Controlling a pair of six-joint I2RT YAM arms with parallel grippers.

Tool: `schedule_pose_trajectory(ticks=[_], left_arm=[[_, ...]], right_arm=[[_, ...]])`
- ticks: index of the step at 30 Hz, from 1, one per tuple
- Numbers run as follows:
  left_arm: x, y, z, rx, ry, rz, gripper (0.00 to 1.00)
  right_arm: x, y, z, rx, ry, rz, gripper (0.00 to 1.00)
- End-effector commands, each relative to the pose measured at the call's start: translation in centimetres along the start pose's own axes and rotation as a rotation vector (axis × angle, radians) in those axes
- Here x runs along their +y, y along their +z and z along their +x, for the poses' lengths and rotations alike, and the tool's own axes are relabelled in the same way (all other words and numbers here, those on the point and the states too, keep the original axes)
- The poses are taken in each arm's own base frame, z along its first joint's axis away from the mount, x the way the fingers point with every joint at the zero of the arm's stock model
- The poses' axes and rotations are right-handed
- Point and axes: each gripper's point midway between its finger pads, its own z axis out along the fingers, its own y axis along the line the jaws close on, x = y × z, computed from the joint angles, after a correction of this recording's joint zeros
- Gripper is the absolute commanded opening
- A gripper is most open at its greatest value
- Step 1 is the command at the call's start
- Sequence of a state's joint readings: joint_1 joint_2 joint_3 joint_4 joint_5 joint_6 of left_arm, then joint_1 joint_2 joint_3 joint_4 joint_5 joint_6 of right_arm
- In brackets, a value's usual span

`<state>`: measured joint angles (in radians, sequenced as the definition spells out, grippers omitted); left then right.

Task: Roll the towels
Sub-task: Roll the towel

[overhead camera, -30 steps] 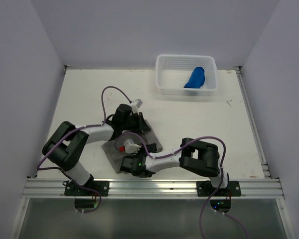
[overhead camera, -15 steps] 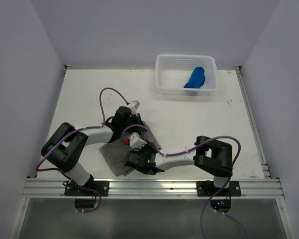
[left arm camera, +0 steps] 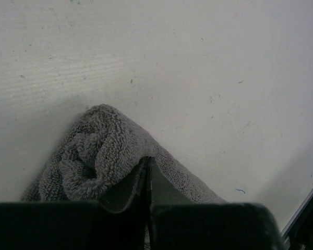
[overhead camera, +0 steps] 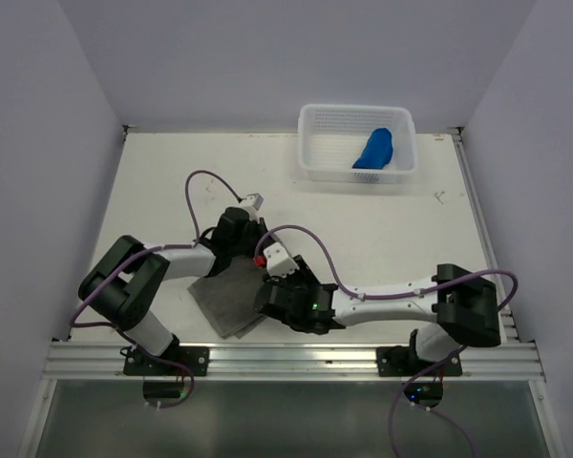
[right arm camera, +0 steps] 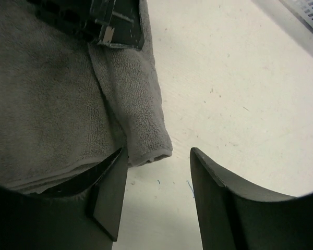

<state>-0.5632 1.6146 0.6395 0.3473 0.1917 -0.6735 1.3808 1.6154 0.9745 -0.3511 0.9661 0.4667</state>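
The grey towel (overhead camera: 222,298) lies partly folded on the table near the front left. My left gripper (overhead camera: 250,258) is at the towel's far edge, and in the left wrist view its fingertips (left arm camera: 147,161) are shut on the bunched grey cloth (left arm camera: 96,153). My right gripper (overhead camera: 273,286) sits just right of the towel. In its wrist view it stands open (right arm camera: 158,152) over bare table, its left finger beside the towel's folded corner (right arm camera: 146,140). The blue towel (overhead camera: 373,149) lies rolled in the white basket (overhead camera: 315,157).
The basket stands at the far right of the table. Purple cables loop over both arms above the towel. A metal rail (overhead camera: 296,358) runs along the near edge. White walls close in the sides and back.
My right gripper has opened and released the grey towel, and its arm's elbow has swung out to the right. My left gripper has closed on the towel's far edge.
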Motion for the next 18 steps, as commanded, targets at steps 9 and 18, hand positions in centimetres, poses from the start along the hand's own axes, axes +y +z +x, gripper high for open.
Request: schedule_pose_trajectory(ticks=[9,18], left_arm=[[4.3,-1.6,2.7,0.027,-0.026,-0.156,0.02],[4.6,-1.7,3.1,0.029,-0.036,-0.158,0.02]], right_arm=[[-2.3,-0.7,-3.3,0.014,0.646,-0.365,0.47],[-1.2,2.3,-2.2,0.152,0.913,-0.540,0.55]])
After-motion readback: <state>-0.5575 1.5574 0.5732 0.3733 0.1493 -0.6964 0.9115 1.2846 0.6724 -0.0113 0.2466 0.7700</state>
